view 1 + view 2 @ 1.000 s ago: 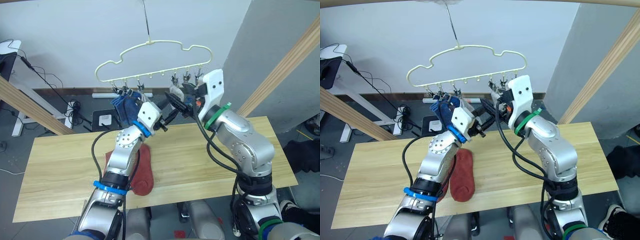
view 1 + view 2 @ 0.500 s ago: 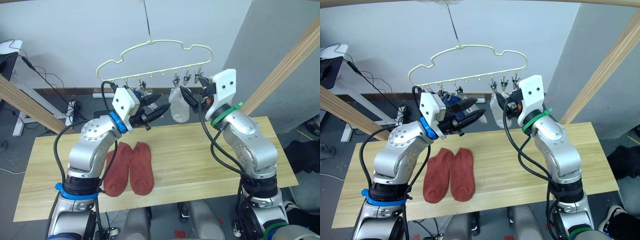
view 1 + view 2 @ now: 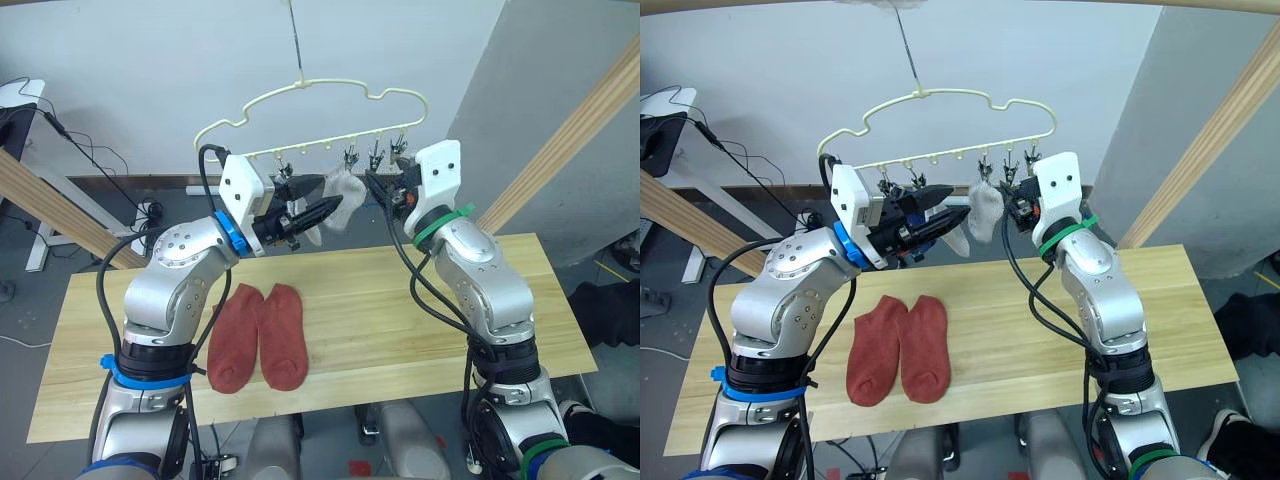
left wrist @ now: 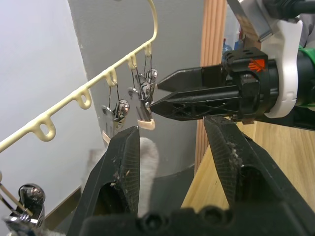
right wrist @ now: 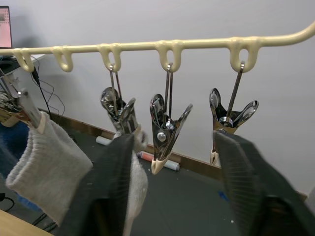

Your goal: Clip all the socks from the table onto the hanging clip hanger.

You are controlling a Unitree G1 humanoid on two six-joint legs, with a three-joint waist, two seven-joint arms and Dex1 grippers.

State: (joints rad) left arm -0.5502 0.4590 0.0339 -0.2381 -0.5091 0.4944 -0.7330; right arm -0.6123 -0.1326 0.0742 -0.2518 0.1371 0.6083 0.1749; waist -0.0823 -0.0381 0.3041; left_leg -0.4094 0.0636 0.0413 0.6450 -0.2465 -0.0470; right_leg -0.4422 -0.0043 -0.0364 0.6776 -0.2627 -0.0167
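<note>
Behind the table (image 3: 420, 320) a pale wall is showing, with cables trailing on the floor and the clip hanger (image 3: 310, 120) dangling from a thin rod above the wood. Two rust-red socks (image 3: 260, 338) are lying side by side on the planks, untouched; a light grey sock (image 3: 338, 198) is hanging from a clip, with blue fabric (image 3: 902, 205) partly hidden behind the left arm. Left gripper (image 3: 325, 213) is hovering just beside the grey sock, fingers apart and empty in its wrist view. Right gripper (image 3: 385, 190) is sitting under the rightmost clips (image 5: 165, 132), fingers spread, holding nothing. Judgement: grey pair is being finished; next move calls for reaching down to a red sock and bringing its cuff to a free clip. No readable writing, just an orange mark on the right gripper.
</note>
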